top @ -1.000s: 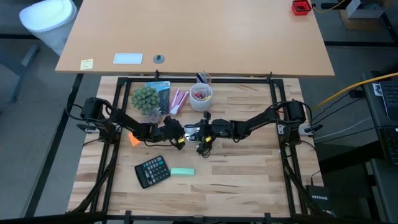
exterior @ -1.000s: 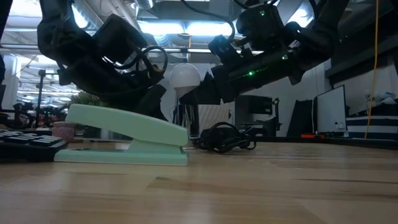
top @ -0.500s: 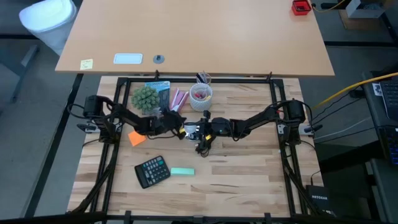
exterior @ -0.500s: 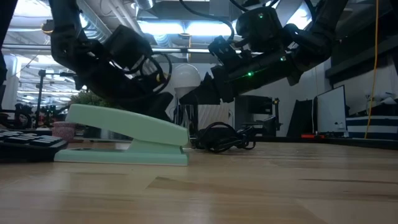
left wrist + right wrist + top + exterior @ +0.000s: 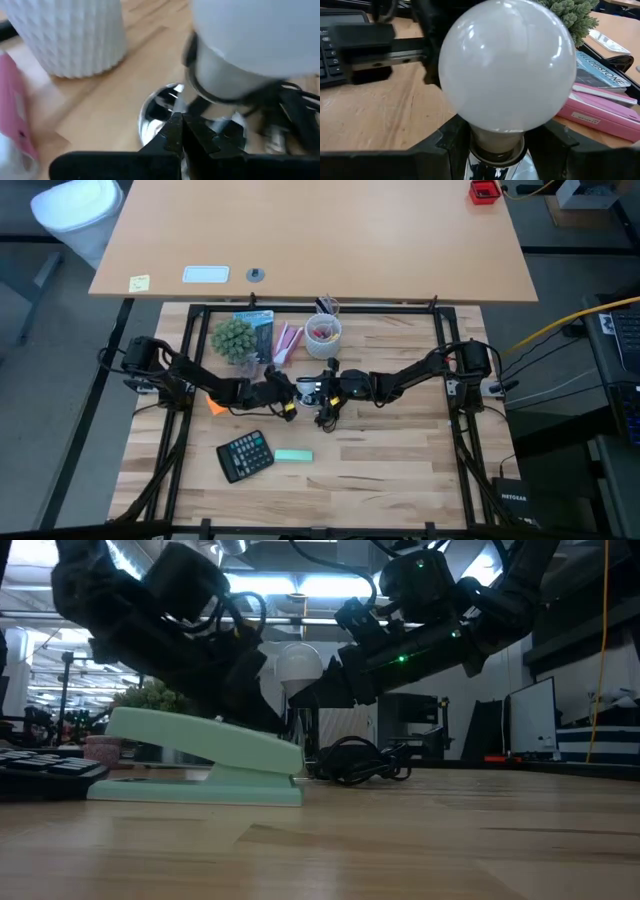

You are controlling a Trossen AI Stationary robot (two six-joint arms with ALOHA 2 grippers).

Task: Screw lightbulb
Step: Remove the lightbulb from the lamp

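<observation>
The pale white lightbulb [image 5: 507,65] stands upright on a lamp with a shiny silver disc base [image 5: 157,115] and a black cord [image 5: 355,762], at the middle of the table [image 5: 306,388]. My right gripper [image 5: 497,150] comes from the table's right and has its fingers around the socket under the bulb. My left gripper [image 5: 182,125] comes from the table's left with its fingers shut. Its tips are low beside the lamp's stem, under the bulb's grey neck [image 5: 225,75]. My right gripper pinches the lamp's socket [image 5: 496,146] just below the bulb between its two fingers [image 5: 451,142], one on each side. The fingers come level from the table's right. The bulb stands upright above them. My left gripper's shut tips are by the stem; whether they touch it, I cannot tell.
A mint green stapler [image 5: 293,456] and a black calculator [image 5: 245,455] lie nearer the front edge. An orange note [image 5: 214,406] lies under the left arm. A green plant [image 5: 233,337], pink items [image 5: 288,340] and a white cup of pens [image 5: 323,335] stand behind the lamp.
My left gripper has gone a little toward the table's far edge and come back beside the bulb, with the arm's wrist now higher. The bulb and my right gripper have stayed where they were.
</observation>
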